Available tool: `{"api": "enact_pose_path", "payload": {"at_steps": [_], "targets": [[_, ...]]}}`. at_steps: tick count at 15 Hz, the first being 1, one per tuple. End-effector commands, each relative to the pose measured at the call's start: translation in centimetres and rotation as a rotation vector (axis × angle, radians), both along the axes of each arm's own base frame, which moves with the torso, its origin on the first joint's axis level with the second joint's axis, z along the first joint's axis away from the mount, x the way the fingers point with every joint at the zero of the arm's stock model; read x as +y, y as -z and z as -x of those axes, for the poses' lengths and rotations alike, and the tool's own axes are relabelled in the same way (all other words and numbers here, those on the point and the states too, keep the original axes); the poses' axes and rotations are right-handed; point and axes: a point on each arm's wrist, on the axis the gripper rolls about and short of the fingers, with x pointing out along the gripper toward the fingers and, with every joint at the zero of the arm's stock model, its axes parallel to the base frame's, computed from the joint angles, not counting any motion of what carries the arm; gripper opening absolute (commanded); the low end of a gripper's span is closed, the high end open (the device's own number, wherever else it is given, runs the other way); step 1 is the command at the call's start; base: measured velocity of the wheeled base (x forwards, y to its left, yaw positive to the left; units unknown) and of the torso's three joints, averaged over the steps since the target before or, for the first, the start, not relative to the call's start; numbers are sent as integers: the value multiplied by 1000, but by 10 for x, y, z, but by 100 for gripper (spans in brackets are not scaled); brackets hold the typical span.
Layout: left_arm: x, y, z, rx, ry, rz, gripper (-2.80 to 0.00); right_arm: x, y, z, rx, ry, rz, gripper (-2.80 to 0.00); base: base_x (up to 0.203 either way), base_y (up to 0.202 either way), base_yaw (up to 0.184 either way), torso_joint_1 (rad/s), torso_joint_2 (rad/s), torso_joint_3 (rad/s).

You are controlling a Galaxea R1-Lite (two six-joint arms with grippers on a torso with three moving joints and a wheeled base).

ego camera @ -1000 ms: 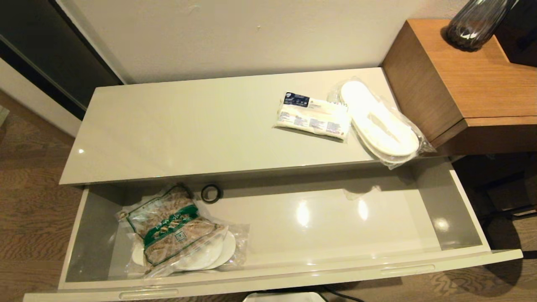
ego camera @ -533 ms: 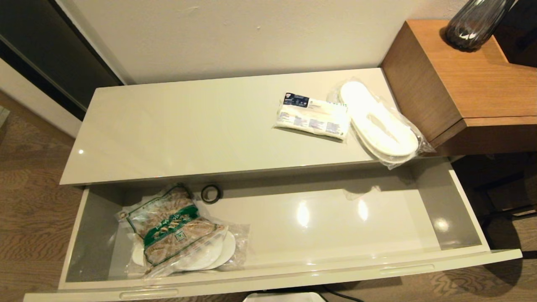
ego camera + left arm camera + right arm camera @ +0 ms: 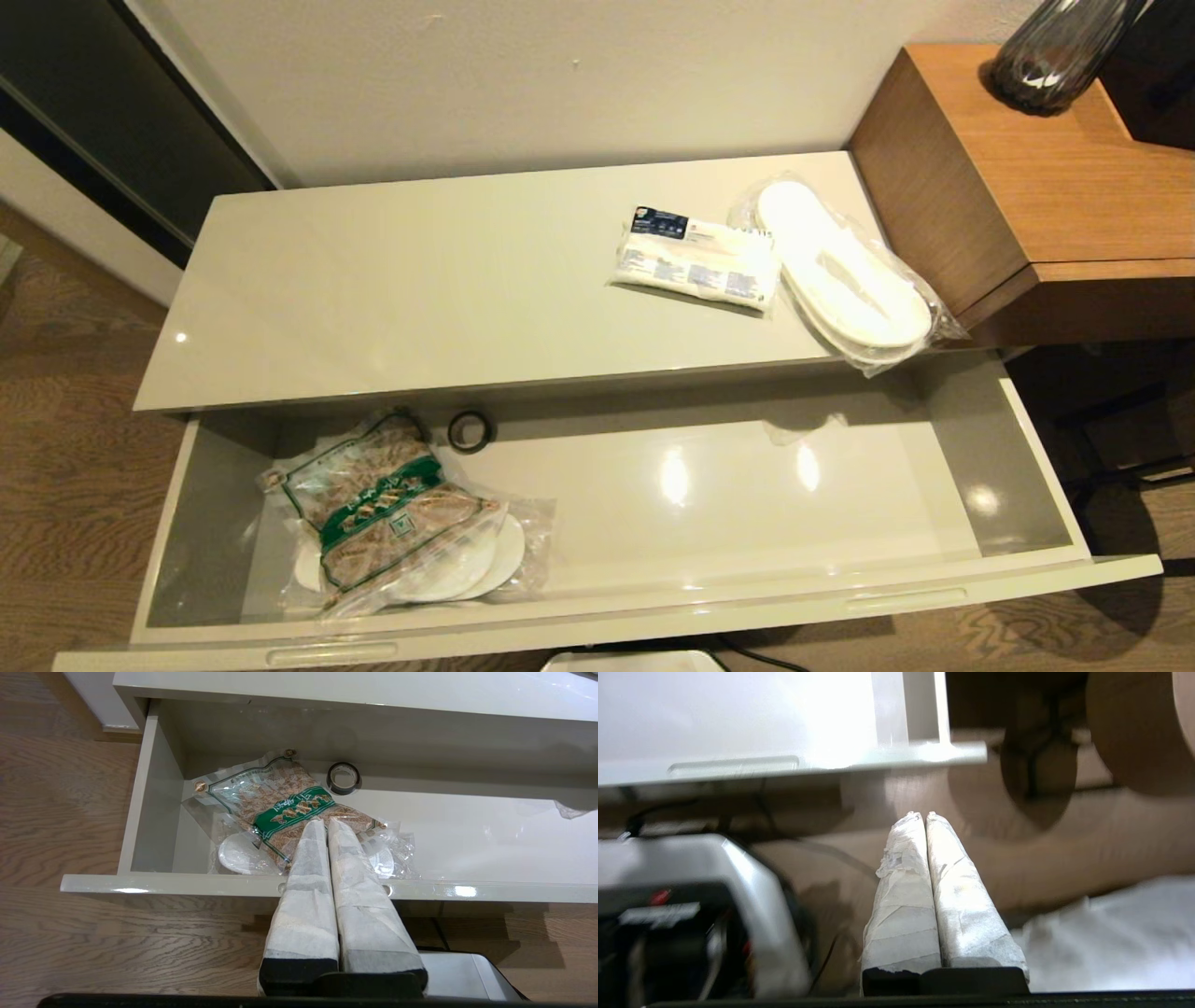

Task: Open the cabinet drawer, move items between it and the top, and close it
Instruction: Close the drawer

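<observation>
The cabinet drawer (image 3: 747, 495) stands pulled out wide, its right half bare. On the top (image 3: 420, 289), near its right end, lie the white slippers in clear wrap (image 3: 845, 275) and, beside them, the white packet with a dark blue label (image 3: 695, 261). Neither gripper shows in the head view. My left gripper (image 3: 325, 822) is shut and empty. It hangs in front of the drawer's front edge (image 3: 187, 884) and points at the green-labelled bag (image 3: 285, 812). My right gripper (image 3: 923, 814) is shut and empty, low over the floor below the drawer's right front corner (image 3: 962, 751).
In the drawer's left end lie a green-labelled bag of brown contents (image 3: 383, 509), something flat and white in plastic wrap (image 3: 485, 565) under it, and a black ring (image 3: 470, 430). A brown wood-grain block (image 3: 1027, 187) with a dark vase (image 3: 1055, 56) stands right of the cabinet. My base (image 3: 691, 896) is below the drawer.
</observation>
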Motion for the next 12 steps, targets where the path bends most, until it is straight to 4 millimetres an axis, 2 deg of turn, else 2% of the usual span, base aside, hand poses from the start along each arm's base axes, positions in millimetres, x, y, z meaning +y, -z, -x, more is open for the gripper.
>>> {"api": "enact_pose_path", "payload": {"at_steps": [1,3,5,6,9,12], "targets": [[0,0,0,0,-1,1,-280,1,16,-18,-165,-24,40,-280,0,0,0,0,0,0],[0,0,0,0,-1,1,-280,3,23,-24,-182,-106,55,-280,0,0,0,0,0,0],[0,0,0,0,0,1,-280,6,17,-28,-164,-196,40,-280,0,0,0,0,0,0],[0,0,0,0,0,1,-280,6,21,-25,-169,-229,33,-280,0,0,0,0,0,0],[0,0,0,0,0,1,-280,8,50,-14,-179,-276,19,-280,0,0,0,0,0,0],[0,0,0,0,0,1,-280,8,59,-4,-198,-245,44,-280,0,0,0,0,0,0]]}}
